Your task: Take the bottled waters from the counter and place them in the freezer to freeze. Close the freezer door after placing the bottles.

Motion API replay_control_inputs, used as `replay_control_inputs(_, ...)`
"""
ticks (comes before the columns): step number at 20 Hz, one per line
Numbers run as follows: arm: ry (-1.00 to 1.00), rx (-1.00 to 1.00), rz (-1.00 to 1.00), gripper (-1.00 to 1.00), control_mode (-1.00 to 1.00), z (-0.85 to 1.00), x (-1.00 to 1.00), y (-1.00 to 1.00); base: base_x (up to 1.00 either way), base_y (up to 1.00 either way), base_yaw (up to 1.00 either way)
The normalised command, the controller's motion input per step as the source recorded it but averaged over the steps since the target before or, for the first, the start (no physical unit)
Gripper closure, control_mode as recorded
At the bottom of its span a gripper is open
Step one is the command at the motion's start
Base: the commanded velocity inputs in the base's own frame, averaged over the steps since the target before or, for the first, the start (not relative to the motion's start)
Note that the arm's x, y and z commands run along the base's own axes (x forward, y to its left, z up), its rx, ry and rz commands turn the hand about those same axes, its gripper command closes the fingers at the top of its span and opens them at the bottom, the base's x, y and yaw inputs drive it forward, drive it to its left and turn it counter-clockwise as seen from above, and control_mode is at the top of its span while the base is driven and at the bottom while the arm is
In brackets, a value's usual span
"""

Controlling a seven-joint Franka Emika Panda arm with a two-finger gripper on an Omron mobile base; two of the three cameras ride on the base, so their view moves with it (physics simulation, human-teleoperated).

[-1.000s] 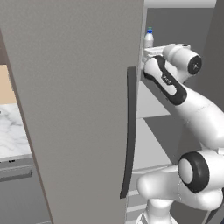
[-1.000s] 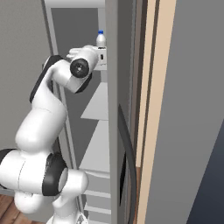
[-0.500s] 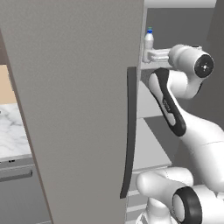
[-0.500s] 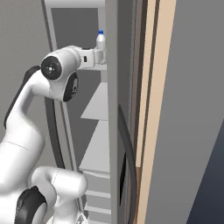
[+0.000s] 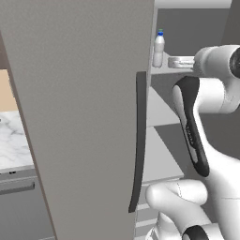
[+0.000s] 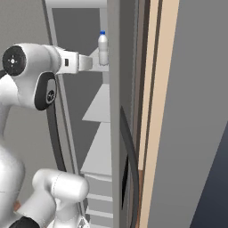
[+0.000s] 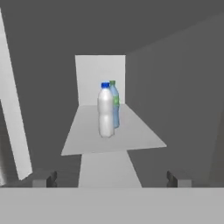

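On the freezer shelf (image 7: 131, 140), the white bottle (image 7: 105, 110) half-hides the blue bottle (image 7: 114, 105); tool (image 7: 109, 178) spread wide, empty.

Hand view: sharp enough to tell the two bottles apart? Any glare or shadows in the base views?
Hand view: soft and low-contrast, yet the white bottle reads clearly in front of the blue bottle on the shelf. Left base view: flat grey freezer door, no glare, soft edges. Right base view: even rendered light, only faint shading under the shelves.
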Motion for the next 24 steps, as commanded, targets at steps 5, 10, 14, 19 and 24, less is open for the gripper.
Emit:
replay_control_inputs(5, 0.25, 0.1, 0.0, -1.0, -1.0, 0.0, -0.97, 0.02, 0.0, 0.0, 0.0)
replay_control_inputs(10, 0.28, 0.09, 0.0, -1.0, -1.0, -0.03, -0.86, 0.09, 0.0, 0.0, 0.0)
replay_control_inputs(14, 0.34, 0.01, 0.0, -1.0, -1.0, -0.33, -0.44, 0.21, 0.0, 0.0, 0.0)
replay_control_inputs(19, 0.26, -0.02, -0.01, -1.0, -1.0, -0.45, -0.24, 0.15, 0.0, 0.0, 0.0)
replay_control_inputs(24, 0.15, 0.0, 0.0, -1.0, -1.0, -0.49, -0.13, 0.0, 0.0, 0.0, 0.0)
